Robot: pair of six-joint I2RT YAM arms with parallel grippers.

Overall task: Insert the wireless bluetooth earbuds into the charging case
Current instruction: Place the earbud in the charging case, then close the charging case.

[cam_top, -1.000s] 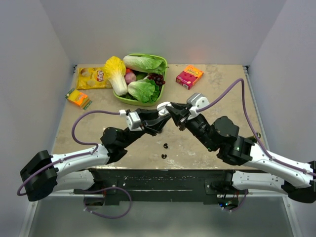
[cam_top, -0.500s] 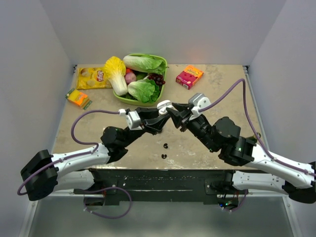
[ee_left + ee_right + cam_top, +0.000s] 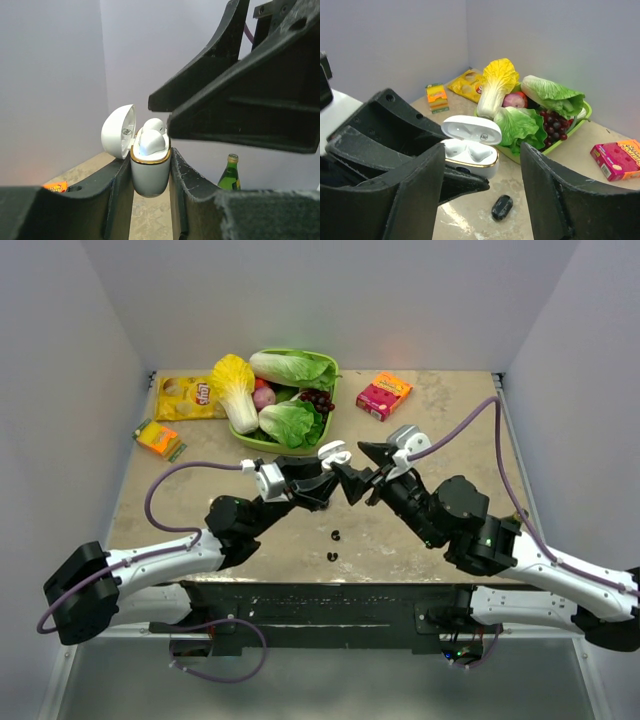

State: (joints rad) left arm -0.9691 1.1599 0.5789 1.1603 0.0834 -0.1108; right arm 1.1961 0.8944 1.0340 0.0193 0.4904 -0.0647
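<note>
My left gripper (image 3: 334, 468) (image 3: 150, 167) is shut on the charging case (image 3: 332, 453) (image 3: 148, 172), a small white case with a gold rim, held upright above the table with its lid swung open. In the right wrist view the case (image 3: 470, 150) shows two white earbuds. My right gripper (image 3: 358, 468) (image 3: 481, 162) is open, its fingers (image 3: 225, 100) apart just right of the case and not touching it. Two tiny black earbuds (image 3: 335, 535) (image 3: 331, 556) lie on the table below, near the front edge. A black oblong thing shows under the case.
A green basket (image 3: 262, 443) of lettuce, grapes and fruit stands at the back, with a yellow cabbage (image 3: 235, 390) beside it. A yellow chips bag (image 3: 185, 397), an orange box (image 3: 158, 438) and a pink box (image 3: 384, 395) lie around. A green bottle (image 3: 229, 173) shows far off.
The right gripper's jaws have spread apart and it has drawn back a little to the right of the case. The left gripper holds the case still.
</note>
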